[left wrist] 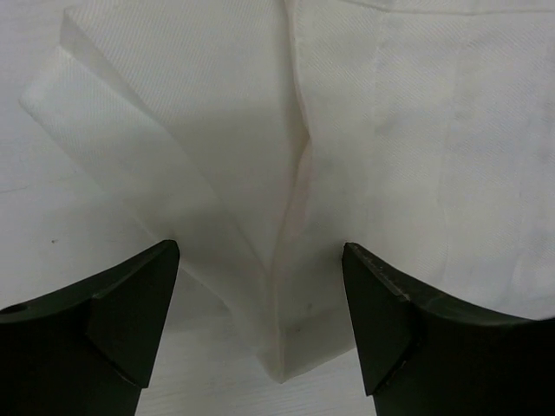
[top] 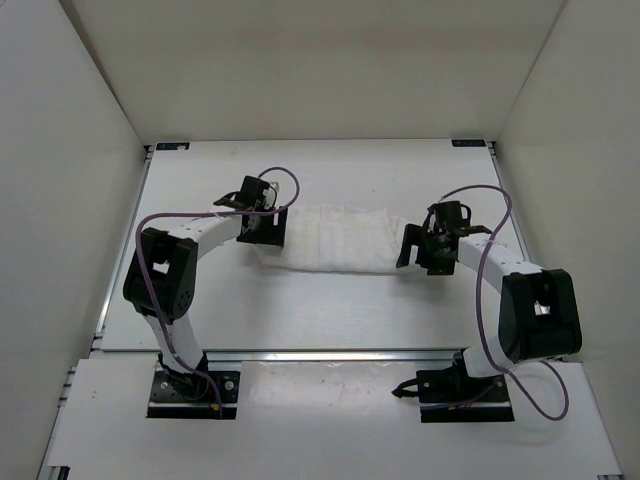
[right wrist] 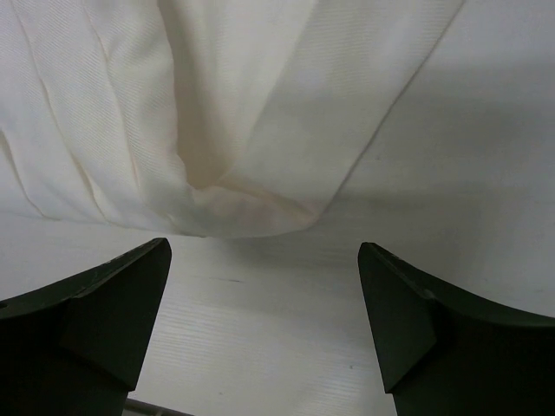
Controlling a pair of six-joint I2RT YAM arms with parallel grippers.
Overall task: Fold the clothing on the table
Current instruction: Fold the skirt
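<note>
Both ends of the white pleated garment (top: 340,240) are attended: it lies as a band across the middle of the counter (top: 300,320), long axis side to side. The left end effector (left wrist: 260,251) straddles its left corner, the right end effector (right wrist: 264,247) sits just short of its right corner; each gapes wide, holding nothing.

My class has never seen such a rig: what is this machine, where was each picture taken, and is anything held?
Two robot arms, left arm and right arm, are bolted at the near edge of a white table; each ends in two-fingered jaws. One picture looks down from above and behind; the other two come from wrist cameras, dark fingers at the bottom. White clothing lies between the arms. Both jaws stand open at its ends; nothing is held.
</note>
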